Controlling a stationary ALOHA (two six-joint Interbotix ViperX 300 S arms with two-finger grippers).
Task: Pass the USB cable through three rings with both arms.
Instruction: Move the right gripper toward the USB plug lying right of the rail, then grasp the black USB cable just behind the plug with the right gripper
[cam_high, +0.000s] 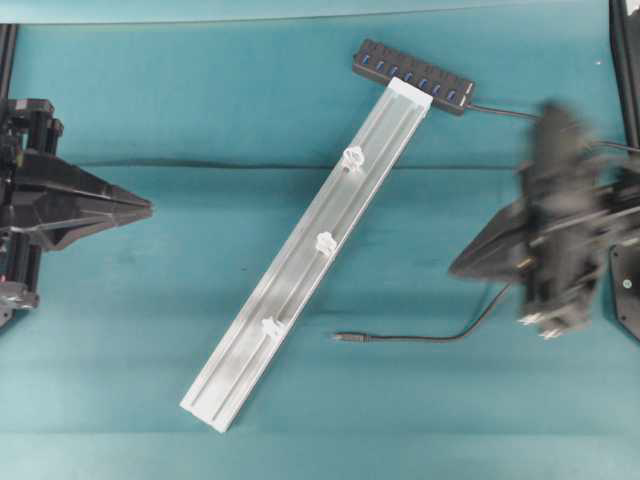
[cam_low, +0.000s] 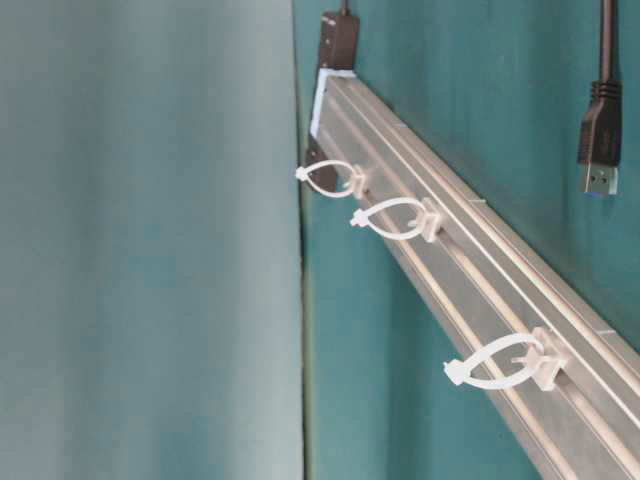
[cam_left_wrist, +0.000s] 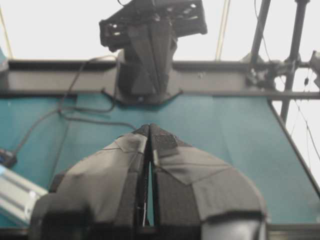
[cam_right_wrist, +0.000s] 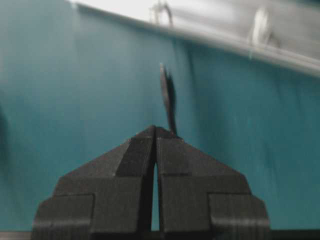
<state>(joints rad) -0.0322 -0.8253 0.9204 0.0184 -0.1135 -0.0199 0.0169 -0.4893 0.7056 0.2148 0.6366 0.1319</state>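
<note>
The USB cable (cam_high: 420, 338) lies loose on the teal table, its plug (cam_high: 350, 338) pointing left toward the rail's lower half. Three white rings (cam_high: 352, 157) (cam_high: 325, 241) (cam_high: 271, 326) stand spaced along the silver rail (cam_high: 300, 270), and the table-level view shows them as empty loops (cam_low: 330, 178) (cam_low: 395, 218) (cam_low: 495, 362). My left gripper (cam_high: 150, 210) is shut and empty, well left of the rail. My right gripper (cam_high: 452, 270) is shut and blurred, right of the rail. In the right wrist view the plug (cam_right_wrist: 164, 85) lies just ahead of the shut tips (cam_right_wrist: 155, 129), with the cable passing beside one fingertip, not gripped.
A black multi-port hub (cam_high: 412, 75) with blue sockets sits at the rail's far end, its wire trailing right. A black plug with a metal tip (cam_low: 600, 150) shows in the table-level view. The right arm's base (cam_left_wrist: 150, 50) faces my left gripper (cam_left_wrist: 150, 127) across the table.
</note>
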